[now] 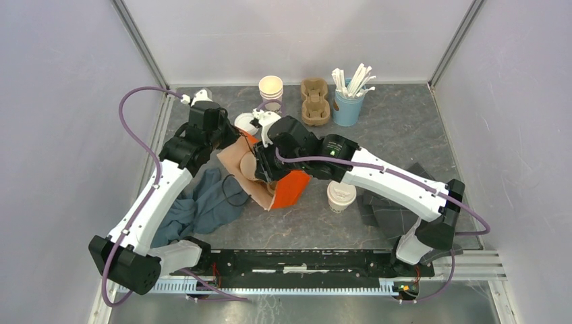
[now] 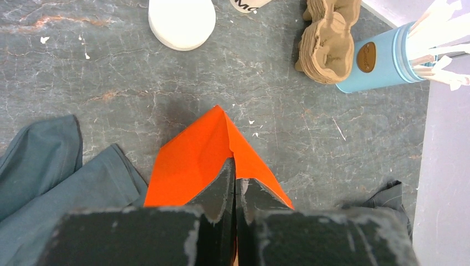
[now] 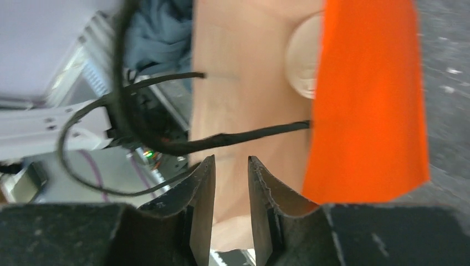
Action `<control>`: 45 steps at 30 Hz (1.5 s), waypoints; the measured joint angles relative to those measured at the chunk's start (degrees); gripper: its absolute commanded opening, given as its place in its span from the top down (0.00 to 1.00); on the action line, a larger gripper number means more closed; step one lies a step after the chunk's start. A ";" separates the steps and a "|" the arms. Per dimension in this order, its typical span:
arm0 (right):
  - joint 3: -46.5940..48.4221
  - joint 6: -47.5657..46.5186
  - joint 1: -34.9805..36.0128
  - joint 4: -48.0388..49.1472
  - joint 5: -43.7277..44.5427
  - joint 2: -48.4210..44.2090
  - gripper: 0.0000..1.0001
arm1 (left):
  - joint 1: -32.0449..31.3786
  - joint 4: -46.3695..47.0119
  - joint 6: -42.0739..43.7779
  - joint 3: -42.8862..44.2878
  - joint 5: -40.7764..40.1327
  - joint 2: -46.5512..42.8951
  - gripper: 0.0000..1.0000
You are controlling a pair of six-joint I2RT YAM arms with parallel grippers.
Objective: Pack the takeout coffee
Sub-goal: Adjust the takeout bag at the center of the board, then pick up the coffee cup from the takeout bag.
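Left claw (image 2: 234, 169): closed, pinching the orange edge of the paper bag (image 1: 246, 169) at the bag's far-left corner.
Right claw (image 3: 230, 163): fingers a little apart with a narrow gap, over the bag's tan inside; nothing shows pinched between them.
Paper bag: orange outside, tan inside, held tilted with its mouth up, mid-worktop between the two arms, with a black cord handle (image 3: 249, 133) looping out just beside the right claw.
Lidded cup (image 1: 341, 194): upright on the worktop (image 1: 405, 128), right of the bag and outside it, just near of the right forearm.
Round pale shape (image 3: 302, 64): half behind the orange flap; I cannot tell what it is.
Stack of lids (image 2: 182, 22): on the worktop beyond the left claw.
Lidless cups (image 1: 271, 90): stacked at the far edge.
Cup carriers (image 1: 315, 101): right of those cups.
Blue tumbler (image 1: 348, 106): far right of the carriers, holding white sticks.
Blue-grey cloth (image 1: 202, 202): crumpled near-left of the bag.
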 measured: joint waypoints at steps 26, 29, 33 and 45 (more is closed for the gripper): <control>-4.24 -17.86 -8.94 11.30 24.96 6.67 0.36 | 0.07 31.85 0.94 -25.49 4.85 -12.59 0.98; -8.68 -19.10 -8.87 13.75 22.45 5.55 0.23 | 0.04 32.74 1.75 -26.40 5.73 -14.64 0.98; -16.46 -25.66 -8.85 18.51 17.35 1.75 0.15 | -0.02 31.17 2.82 -25.99 6.14 -15.23 0.98; -26.77 -53.62 -9.25 25.24 4.17 -8.92 0.13 | -0.33 21.84 4.66 -20.55 7.15 -13.68 0.98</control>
